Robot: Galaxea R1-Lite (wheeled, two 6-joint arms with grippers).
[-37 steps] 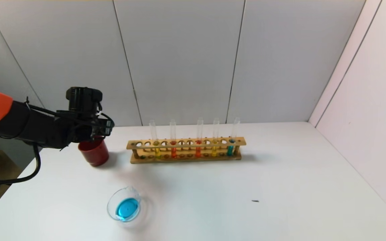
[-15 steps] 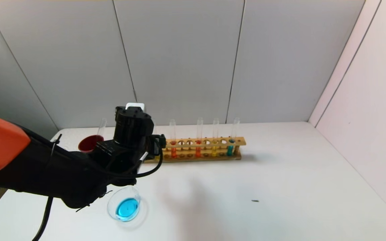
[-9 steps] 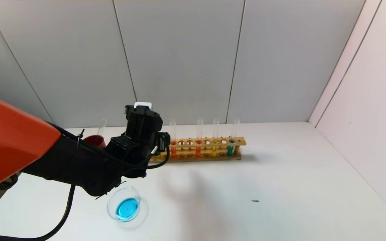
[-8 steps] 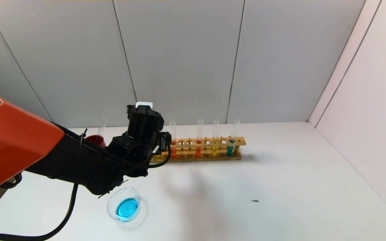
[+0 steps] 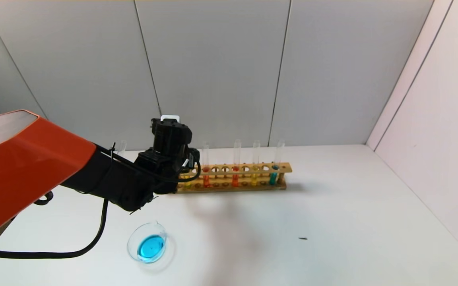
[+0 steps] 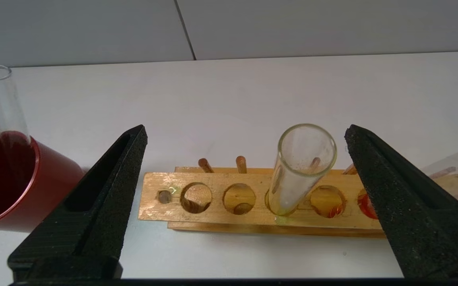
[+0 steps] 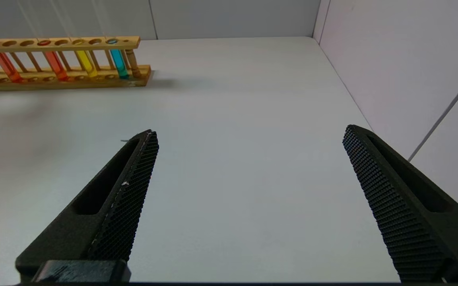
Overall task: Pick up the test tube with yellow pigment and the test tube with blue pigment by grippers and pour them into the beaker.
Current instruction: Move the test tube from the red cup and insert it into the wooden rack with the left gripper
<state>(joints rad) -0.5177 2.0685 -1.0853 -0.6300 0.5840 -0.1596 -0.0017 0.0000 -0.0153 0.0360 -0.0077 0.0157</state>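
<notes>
with the left claw point(image 6: 245, 198) spread wide around the test tube with yellow pigment point(image 6: 300, 167), next comes closing and lifting.

We record our left arm extended forward from the left side, orange shell nearest us, black forearm and wrist beyond it, cable hanging below. Our left hand point(image 6: 245, 135) is raised above the tabletop, pointing away from us, its two black fingers point(image 6: 105, 190) spread wide with nothing gripped. Our right hand point(image 7: 249, 137) sits low and idle on the right, fingers likewise spread wide and empty.
</notes>
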